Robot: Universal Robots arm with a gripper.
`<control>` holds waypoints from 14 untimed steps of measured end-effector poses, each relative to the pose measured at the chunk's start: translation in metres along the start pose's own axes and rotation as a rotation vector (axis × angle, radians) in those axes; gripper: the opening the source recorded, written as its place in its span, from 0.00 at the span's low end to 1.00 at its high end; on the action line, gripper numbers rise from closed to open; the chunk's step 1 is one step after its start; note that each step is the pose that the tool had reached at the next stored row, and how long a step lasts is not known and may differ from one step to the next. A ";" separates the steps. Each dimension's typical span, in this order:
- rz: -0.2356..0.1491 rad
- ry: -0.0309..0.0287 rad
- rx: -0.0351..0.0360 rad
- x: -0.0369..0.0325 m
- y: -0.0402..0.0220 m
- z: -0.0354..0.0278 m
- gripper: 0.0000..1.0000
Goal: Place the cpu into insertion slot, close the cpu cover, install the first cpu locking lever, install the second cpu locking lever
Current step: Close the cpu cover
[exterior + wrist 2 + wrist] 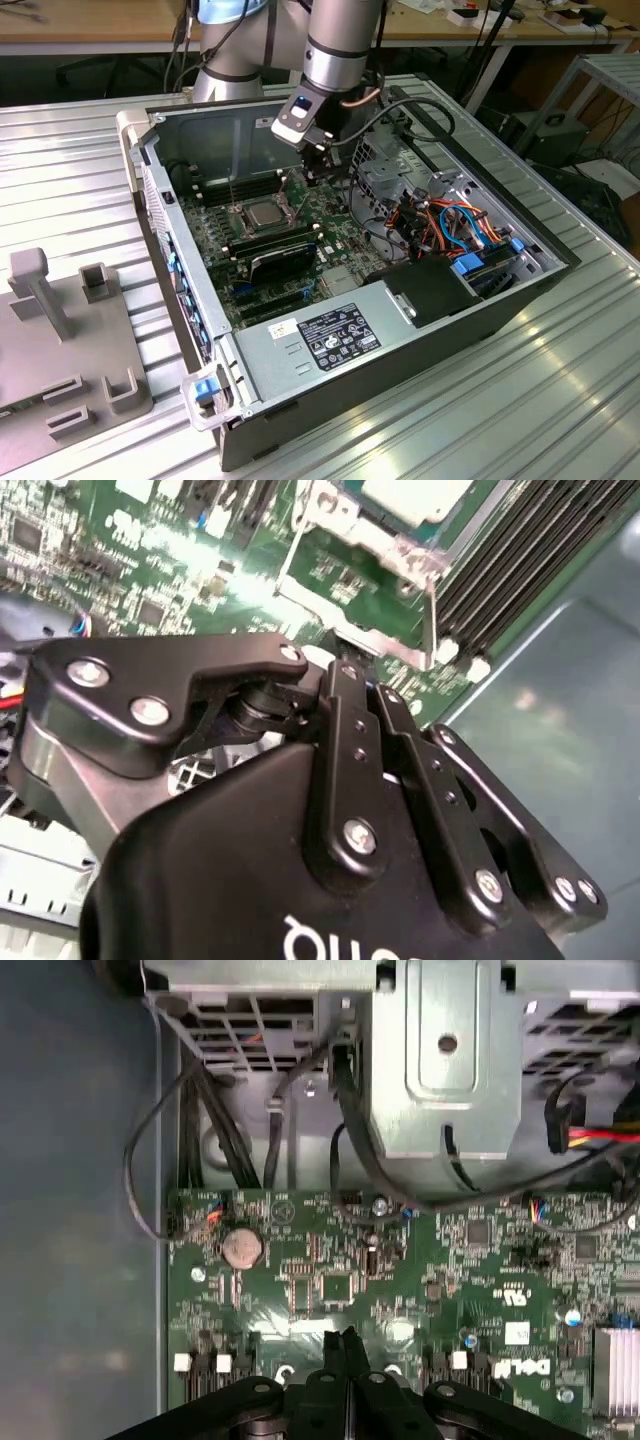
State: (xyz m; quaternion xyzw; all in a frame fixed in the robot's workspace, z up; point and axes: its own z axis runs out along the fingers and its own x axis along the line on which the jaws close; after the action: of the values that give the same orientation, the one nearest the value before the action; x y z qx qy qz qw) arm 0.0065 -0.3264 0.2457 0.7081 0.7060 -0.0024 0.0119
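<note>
Gripper [345, 1338] jaws pressed together, empty, over the motherboard [330, 1280], just beside slot [285, 212], cpu [262, 213] in it, lever [432, 610] upright.

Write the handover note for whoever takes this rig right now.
Gripper: shut, holding nothing, over the motherboard.
Cpu: seated on the board, with the cpu cover still open beside it.
Done: cpu placed.
Left: cover still to be closed; one locking lever stands raised, not latched; the second lever's state is unclear.
</note>
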 end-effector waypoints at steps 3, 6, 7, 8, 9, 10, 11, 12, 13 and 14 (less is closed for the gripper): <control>0.000 0.0000 0.0005 0.0031 -0.0172 0.0011 0.11; 0.000 0.0000 0.0005 0.0057 -0.0305 0.0015 0.11; 0.000 0.0003 0.0004 0.0064 -0.0355 0.0018 0.11; 0.000 0.0001 0.0006 0.0070 -0.0413 0.0021 0.11; 0.000 -0.0001 0.0009 0.0073 -0.0445 0.0023 0.11; 0.000 0.0001 0.0015 0.0073 -0.0455 0.0025 0.11; 0.000 0.0000 0.0019 0.0074 -0.0457 0.0025 0.11; 0.000 0.0002 0.0023 0.0074 -0.0460 0.0027 0.11; 0.000 0.0007 0.0032 0.0074 -0.0469 0.0031 0.11; 0.000 0.0008 0.0039 0.0075 -0.0473 0.0036 0.11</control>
State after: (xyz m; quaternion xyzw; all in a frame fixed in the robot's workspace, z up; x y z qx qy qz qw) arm -0.0407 -0.3189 0.2414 0.7082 0.7060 -0.0035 0.0102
